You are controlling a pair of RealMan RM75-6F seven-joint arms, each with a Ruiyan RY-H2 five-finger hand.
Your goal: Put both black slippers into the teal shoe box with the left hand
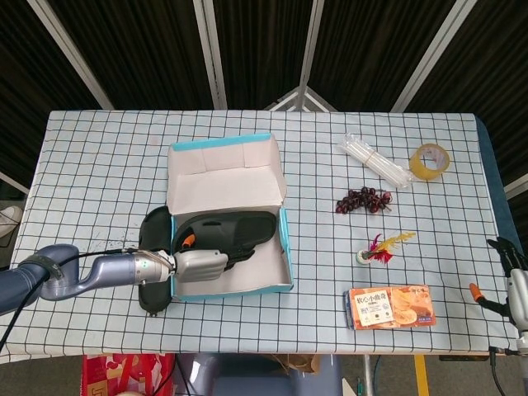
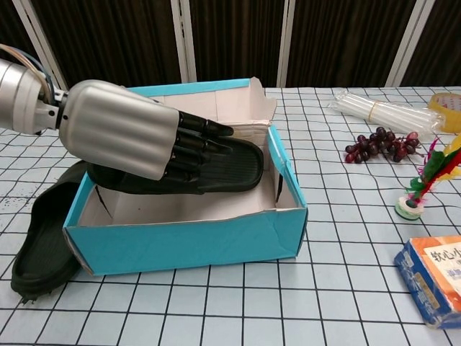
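Observation:
The teal shoe box stands open at the table's front left, its lid flap up at the back. One black slipper lies inside it, sole down and slanted. My left hand hovers over the box's left end. Its fingers are spread above the slipper's near part and do not grip it. The second black slipper lies on the table against the box's left wall, partly under my left forearm. My right hand shows at the far right edge, fingers apart and empty.
To the right of the box lie dark grapes, a feather shuttlecock, an orange snack box, a bundle of clear tubes and a tape roll.

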